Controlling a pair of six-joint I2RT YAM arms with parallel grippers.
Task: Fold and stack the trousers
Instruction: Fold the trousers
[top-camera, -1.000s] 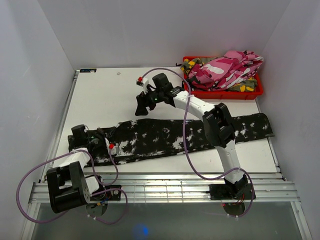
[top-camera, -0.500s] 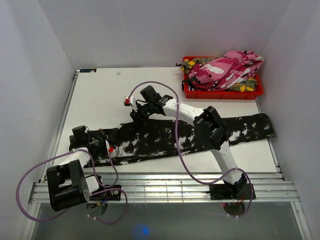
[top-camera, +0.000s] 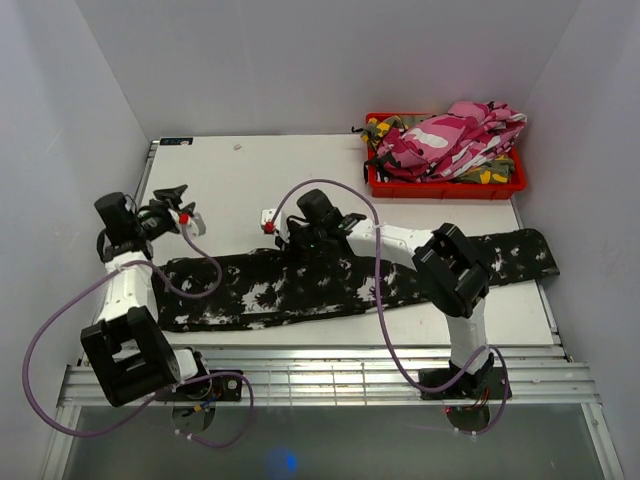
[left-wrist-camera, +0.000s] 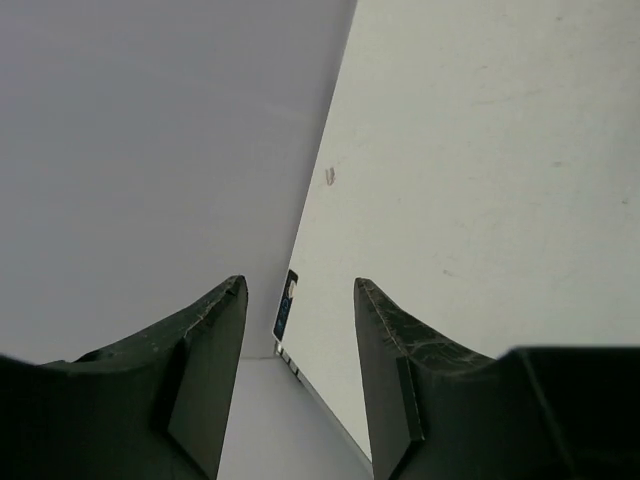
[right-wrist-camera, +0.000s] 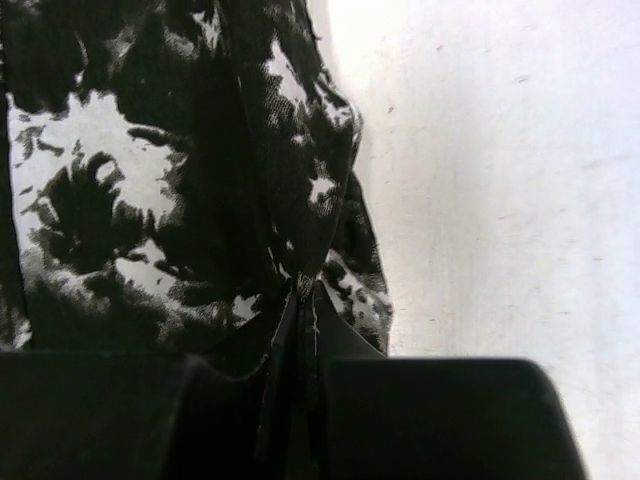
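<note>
A white table (top-camera: 250, 180) fills a plain booth with pale walls on three sides. A ribbed metal rail (top-camera: 320, 375) runs along its near edge, and both arms are bolted there.

Just beyond the rail, the black trousers (top-camera: 300, 285) with white splotches lie flat and stretched out. They run as one long band from the left side almost to the right edge of the table.

The right arm reaches over them to their far edge, left of the middle. There the right gripper (top-camera: 298, 238) is down on the cloth. In the right wrist view its fingers (right-wrist-camera: 300, 300) are pressed together, with a ridge of the black and white fabric pinched between them and bare table just beside it.

The left gripper (top-camera: 172, 197) is lifted off the trousers at the far left and is clear of the cloth. In the left wrist view its two dark fingers (left-wrist-camera: 299, 285) stand apart with nothing between them. They point at the wall and at a small blue label (left-wrist-camera: 286, 305) on the table's back corner.

In the far right corner sits a red bin (top-camera: 445, 190). It is heaped with pink-white camouflage trousers (top-camera: 455, 135), and green-yellow camouflage trousers (top-camera: 490, 175) show beneath them.
</note>
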